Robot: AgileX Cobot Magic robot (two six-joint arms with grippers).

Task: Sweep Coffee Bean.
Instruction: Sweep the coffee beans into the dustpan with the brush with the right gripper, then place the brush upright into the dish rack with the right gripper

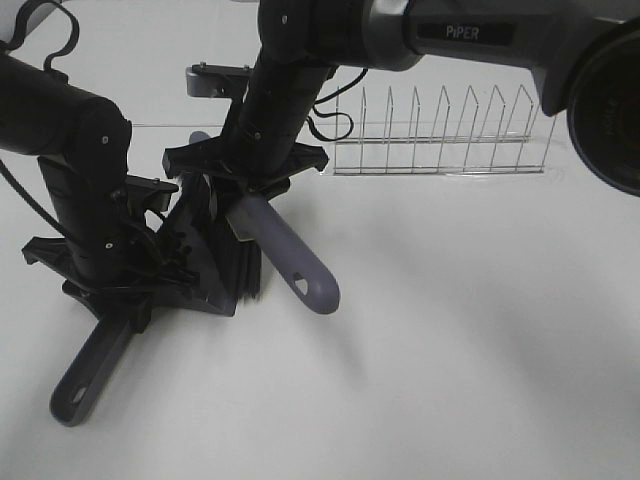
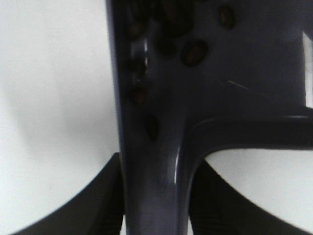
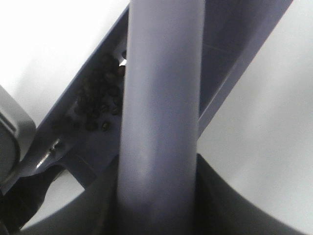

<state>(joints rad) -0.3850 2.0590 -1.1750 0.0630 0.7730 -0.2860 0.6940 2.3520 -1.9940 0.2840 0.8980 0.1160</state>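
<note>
Several small dark coffee beans [image 2: 194, 52] lie inside the dark purple-grey dustpan [image 2: 254, 88], gathered along its side wall. In the right wrist view the beans [image 3: 99, 105] cluster in the pan's corner behind the brush handle [image 3: 159, 122]. My left gripper [image 2: 156, 210] is shut on the dustpan's handle [image 1: 88, 372], at the left of the table. My right gripper [image 3: 156, 205] is shut on the grey brush handle [image 1: 292, 262], and the black bristles [image 1: 248, 282] stand at the dustpan [image 1: 203, 262]. In the high view some beans show beside my left gripper.
A wire dish rack [image 1: 440, 135] stands on the white table at the back right. The table [image 1: 470, 340] is white and bare to the right and front.
</note>
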